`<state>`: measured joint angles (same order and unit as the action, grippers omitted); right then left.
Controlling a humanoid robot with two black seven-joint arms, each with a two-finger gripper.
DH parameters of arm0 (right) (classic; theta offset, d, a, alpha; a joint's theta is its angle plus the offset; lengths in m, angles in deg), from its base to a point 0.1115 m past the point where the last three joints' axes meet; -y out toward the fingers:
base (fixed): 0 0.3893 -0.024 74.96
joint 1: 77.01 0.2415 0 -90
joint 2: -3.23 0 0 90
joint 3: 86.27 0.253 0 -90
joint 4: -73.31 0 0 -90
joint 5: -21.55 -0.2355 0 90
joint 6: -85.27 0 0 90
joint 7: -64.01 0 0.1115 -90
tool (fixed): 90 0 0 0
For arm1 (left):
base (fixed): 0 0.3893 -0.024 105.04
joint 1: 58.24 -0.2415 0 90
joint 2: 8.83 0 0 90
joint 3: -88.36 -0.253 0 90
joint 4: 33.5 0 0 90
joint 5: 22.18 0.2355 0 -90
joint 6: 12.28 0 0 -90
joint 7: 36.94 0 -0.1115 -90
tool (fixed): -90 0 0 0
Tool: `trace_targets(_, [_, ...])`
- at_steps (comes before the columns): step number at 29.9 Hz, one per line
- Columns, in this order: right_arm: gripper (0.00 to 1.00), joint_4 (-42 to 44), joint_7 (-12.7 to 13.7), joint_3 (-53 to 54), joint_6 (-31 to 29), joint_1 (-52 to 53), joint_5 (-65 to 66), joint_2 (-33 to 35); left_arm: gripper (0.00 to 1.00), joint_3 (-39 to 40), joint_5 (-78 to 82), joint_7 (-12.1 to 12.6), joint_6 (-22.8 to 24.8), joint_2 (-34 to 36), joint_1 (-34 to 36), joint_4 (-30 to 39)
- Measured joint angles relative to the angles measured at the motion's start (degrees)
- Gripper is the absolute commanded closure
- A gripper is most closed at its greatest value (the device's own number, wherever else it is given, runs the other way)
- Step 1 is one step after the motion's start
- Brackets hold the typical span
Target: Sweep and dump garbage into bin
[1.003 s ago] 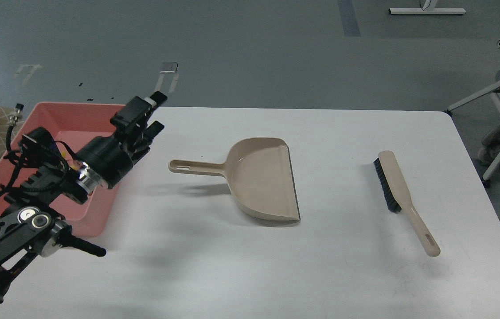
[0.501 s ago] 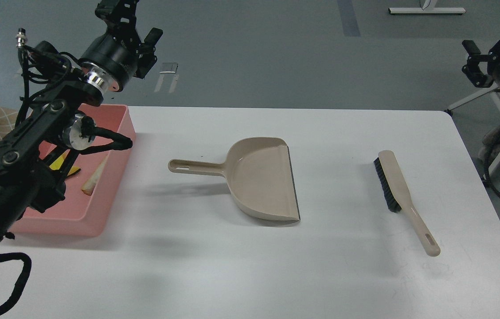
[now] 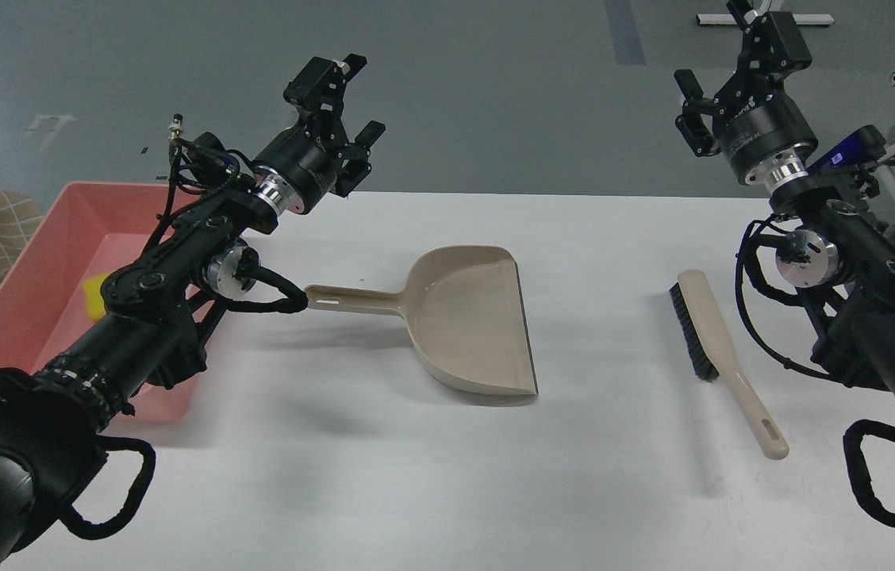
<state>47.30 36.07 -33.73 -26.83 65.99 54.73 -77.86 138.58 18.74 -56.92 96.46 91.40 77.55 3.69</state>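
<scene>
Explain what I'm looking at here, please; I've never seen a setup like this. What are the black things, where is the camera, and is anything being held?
The camera sits in a humanoid robot's head, looking forward and down at a white table. The two black jointed limbs are its own arms. Each ends in a two-fingered tool: the left tool and the right tool are both raised above the table's far edge, fingers apart, holding nothing.

On the table lie a beige long-handled plastic dustpan in the middle and a long beige brush with black bristles to its right. At the left edge stands a shallow salmon-pink plastic tub, the bin. A small bright yellow chunk of garbage shows inside it, partly hidden by the left arm. I can see no other garbage in this view.
</scene>
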Motion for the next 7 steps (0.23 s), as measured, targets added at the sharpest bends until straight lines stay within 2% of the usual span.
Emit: trace_targets(7, [0.0,-0.1,-0.1,2.5,-1.7,-1.4,0.0,-0.9,0.02,-0.1,-0.5,-0.1,0.4,-1.2,0.0,-1.0])
